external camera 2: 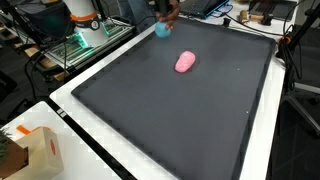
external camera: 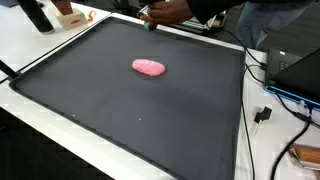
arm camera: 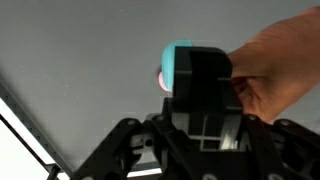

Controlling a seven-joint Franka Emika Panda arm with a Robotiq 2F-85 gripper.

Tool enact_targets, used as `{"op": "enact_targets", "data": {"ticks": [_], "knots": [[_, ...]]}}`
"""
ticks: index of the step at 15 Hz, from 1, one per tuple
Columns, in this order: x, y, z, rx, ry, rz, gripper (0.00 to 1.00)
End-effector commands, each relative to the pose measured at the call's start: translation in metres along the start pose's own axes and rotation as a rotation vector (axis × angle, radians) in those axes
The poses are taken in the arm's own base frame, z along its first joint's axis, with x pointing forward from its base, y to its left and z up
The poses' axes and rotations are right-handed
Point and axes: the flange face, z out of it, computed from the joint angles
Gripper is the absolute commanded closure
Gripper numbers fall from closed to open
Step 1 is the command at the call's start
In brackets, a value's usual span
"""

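In the wrist view my gripper (arm camera: 208, 58) fills the lower middle, its two black fingers about half open and closing. A cyan round object (arm camera: 177, 62) shows just behind and left of the fingertips; I cannot tell whether it touches them. A person's hand (arm camera: 272, 72) is close on the right. In both exterior views the cyan object (external camera: 148, 27) (external camera 2: 162, 30) is at the far edge of the black mat (external camera: 120, 110) (external camera 2: 180, 120), under that hand (external camera: 160, 12) (external camera 2: 166, 10). A pink lump (external camera: 148, 67) (external camera 2: 185, 62) lies on the mat.
The mat has a raised rim and lies on a white table (external camera: 40, 110). The robot base (external camera 2: 84, 18) stands beyond the mat. A cardboard box (external camera 2: 35, 150) sits at a near corner. Cables and a laptop (external camera: 295, 75) lie beside the mat.
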Motion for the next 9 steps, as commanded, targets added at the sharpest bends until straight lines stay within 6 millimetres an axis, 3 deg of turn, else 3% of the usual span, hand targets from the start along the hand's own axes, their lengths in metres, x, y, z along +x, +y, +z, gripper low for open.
{"op": "enact_targets", "data": {"ticks": [1, 3, 4, 9], "knots": [[0.0006, -0.0005, 0.0015, 0.006, -0.008, -0.020, 0.75], [0.0005, 0.0002, 0.0025, 0.007, -0.013, -0.018, 0.75], [0.0006, 0.0000, 0.0002, 0.000, -0.003, -0.012, 0.50], [0.0005, 0.0000, 0.0022, 0.000, -0.008, -0.012, 0.50]]}}
